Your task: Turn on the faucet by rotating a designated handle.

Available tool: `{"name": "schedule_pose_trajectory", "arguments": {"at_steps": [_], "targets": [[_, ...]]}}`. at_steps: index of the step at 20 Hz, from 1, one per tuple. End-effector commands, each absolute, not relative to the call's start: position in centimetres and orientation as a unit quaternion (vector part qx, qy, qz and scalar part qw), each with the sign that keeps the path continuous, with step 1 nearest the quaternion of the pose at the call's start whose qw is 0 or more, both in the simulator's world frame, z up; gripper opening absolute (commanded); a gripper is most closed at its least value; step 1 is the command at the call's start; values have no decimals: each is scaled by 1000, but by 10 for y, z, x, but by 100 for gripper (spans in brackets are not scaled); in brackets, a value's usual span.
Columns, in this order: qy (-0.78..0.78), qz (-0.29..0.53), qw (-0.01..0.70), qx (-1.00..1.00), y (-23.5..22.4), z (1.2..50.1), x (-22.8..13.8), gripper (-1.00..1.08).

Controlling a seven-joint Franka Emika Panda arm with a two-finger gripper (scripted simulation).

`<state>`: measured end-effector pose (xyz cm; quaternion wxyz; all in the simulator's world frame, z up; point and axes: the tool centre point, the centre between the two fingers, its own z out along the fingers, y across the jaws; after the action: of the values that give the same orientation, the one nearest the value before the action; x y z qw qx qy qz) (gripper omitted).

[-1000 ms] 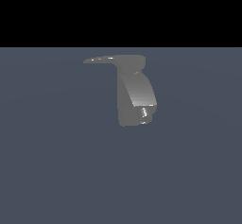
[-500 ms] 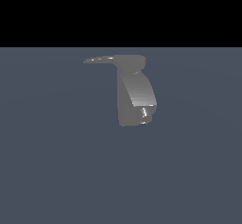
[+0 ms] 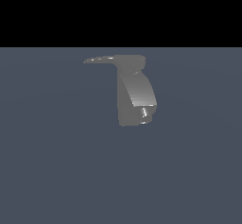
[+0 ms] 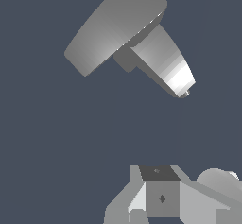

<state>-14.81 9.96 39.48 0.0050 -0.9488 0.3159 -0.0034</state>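
The faucet (image 3: pixel 134 95) is a chunky grey curved block standing on the flat grey floor, with its small round spout (image 3: pixel 145 115) low on the exterior view's right. The handle (image 3: pixel 101 59), a thin flat tapering blade, juts from the top cap toward the exterior view's left. In the wrist view the faucet (image 4: pixel 163 62) appears from above with its broad flat top (image 4: pixel 113 27), well apart from my gripper (image 4: pixel 159 173). The gripper's fingers sit together as one block with nothing between them. Only a tiny tip of the gripper shows in the exterior view, at the top edge, left of centre.
A plain grey floor (image 3: pixel 56 171) spreads all around the faucet, under a black background band (image 3: pixel 121 10).
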Motion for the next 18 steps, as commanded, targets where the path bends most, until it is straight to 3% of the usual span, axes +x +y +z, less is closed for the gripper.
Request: {"name": "schedule_pose_trajectory", "arguments": {"at_steps": [1, 18], "targets": [[341, -3, 6, -940, 106, 386, -136, -100], [500, -1, 6, -866, 128, 331, -48, -100]]}}
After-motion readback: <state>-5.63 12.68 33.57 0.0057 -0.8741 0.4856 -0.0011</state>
